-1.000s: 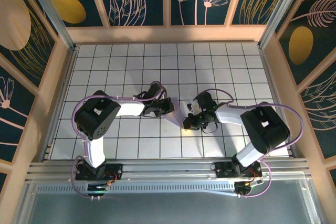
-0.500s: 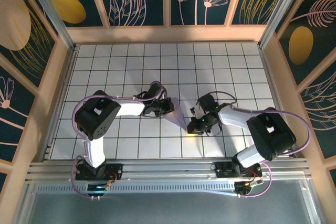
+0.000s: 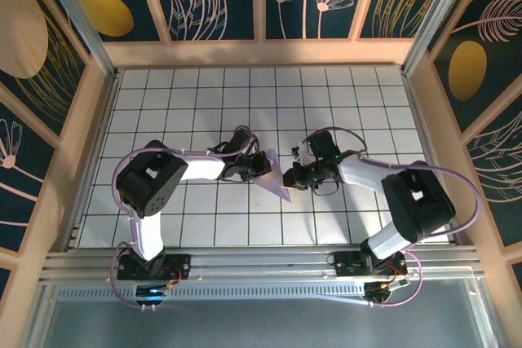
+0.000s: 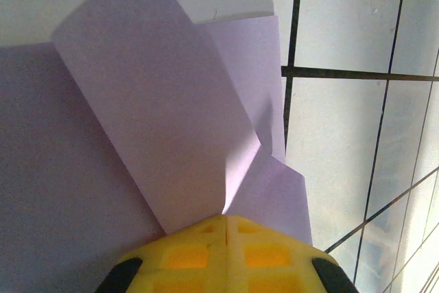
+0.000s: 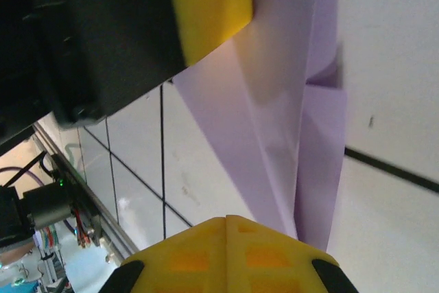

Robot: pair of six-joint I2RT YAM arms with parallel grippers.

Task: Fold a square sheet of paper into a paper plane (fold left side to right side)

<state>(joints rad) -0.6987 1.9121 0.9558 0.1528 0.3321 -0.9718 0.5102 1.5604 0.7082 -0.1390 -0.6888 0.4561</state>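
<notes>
Overhead view: a partly folded lavender paper (image 3: 276, 180) lies near the centre of the white gridded counter (image 3: 204, 95), between the two arms. The left claw (image 3: 263, 165), clenched, sits at the paper's left edge; the right claw (image 3: 290, 177), likewise clenched, at its right edge. Wrist views: each pair of yellow fingertips (image 4: 199, 255) meets without a gap, layered flaps just ahead.
</notes>
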